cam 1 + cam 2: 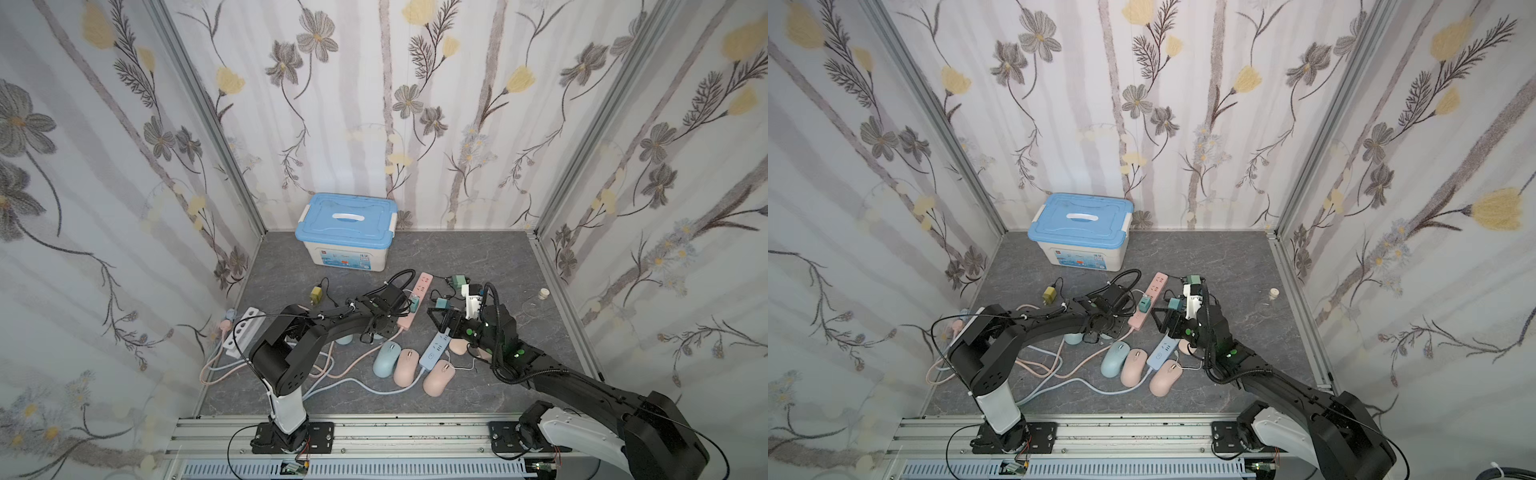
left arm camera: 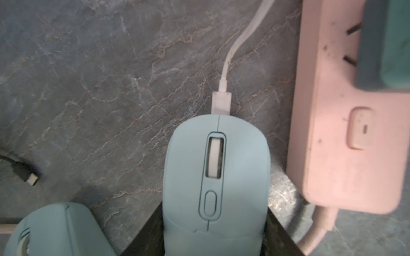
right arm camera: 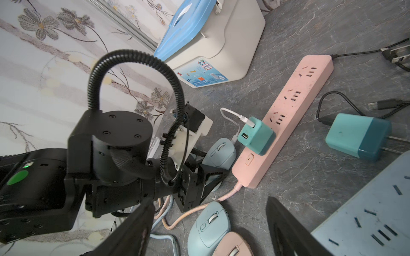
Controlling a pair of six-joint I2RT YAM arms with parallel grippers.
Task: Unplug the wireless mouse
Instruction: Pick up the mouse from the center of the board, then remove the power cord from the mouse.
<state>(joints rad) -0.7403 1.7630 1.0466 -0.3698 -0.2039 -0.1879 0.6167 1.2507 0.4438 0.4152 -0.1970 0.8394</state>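
Left gripper [image 2: 214, 205] clamps mouse [image 2: 216, 168] — cable [image 2: 230, 55] attached.

I can read nothing for certain: the storage box [image 3: 233, 40] carries a printed label [image 3: 203, 74] with a few characters, too small and blurred for me to make out.

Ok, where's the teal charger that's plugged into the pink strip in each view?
Top view: teal charger mid-floor, on the pink strip.
Top view: same spot.
Left wrist: cropped at the frame edge, near the blue mouse.
Right wrist: near centre.
Shared landmark: the pink strip under it.
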